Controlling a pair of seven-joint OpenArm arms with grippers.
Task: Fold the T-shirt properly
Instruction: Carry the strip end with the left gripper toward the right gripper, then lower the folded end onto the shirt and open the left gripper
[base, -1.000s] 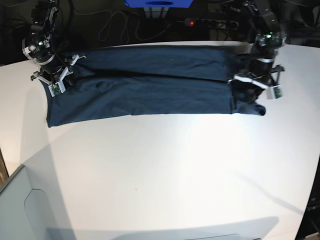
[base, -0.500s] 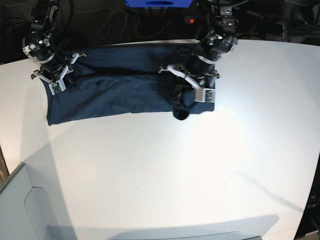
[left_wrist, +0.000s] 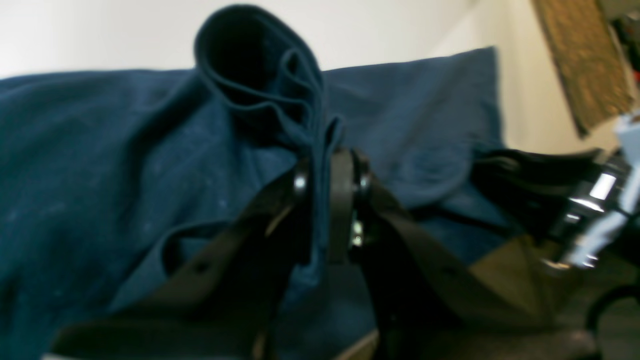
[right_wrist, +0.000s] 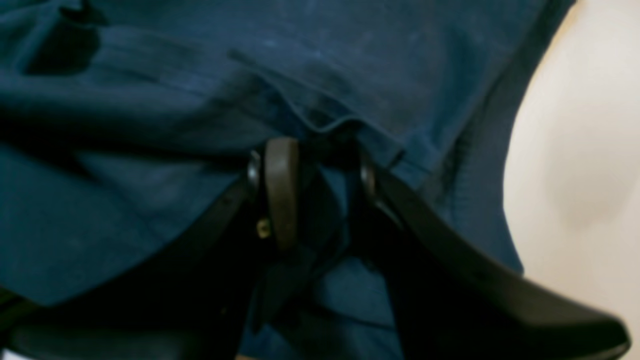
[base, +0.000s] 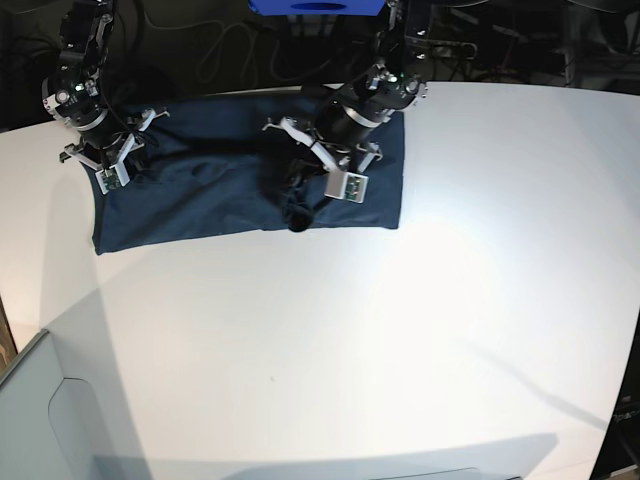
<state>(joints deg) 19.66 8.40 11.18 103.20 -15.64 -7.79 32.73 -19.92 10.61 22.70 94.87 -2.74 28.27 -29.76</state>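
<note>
White tabletop (base: 330, 330) fills most of the base view, with a dark background of cables and a blue box (base: 318, 6) along the top edge. Across the upper left of that view lies the dark navy-blue short-sleeved cotton T-shirt (base: 190, 195), its right part doubled over toward the middle. At upper centre the left gripper (base: 300, 195) is clamped on a bunched, rolled edge of cloth; the left wrist view shows the fabric pinched between its black fingers (left_wrist: 341, 200), a curled fold rising above them with the white table showing behind. At the far upper left the right gripper (base: 108, 165) presses on the shirt's end, its fingers (right_wrist: 281, 192) closed on a hem fold. A pale grey panel (base: 45, 420) sits in the lower left corner.
</note>
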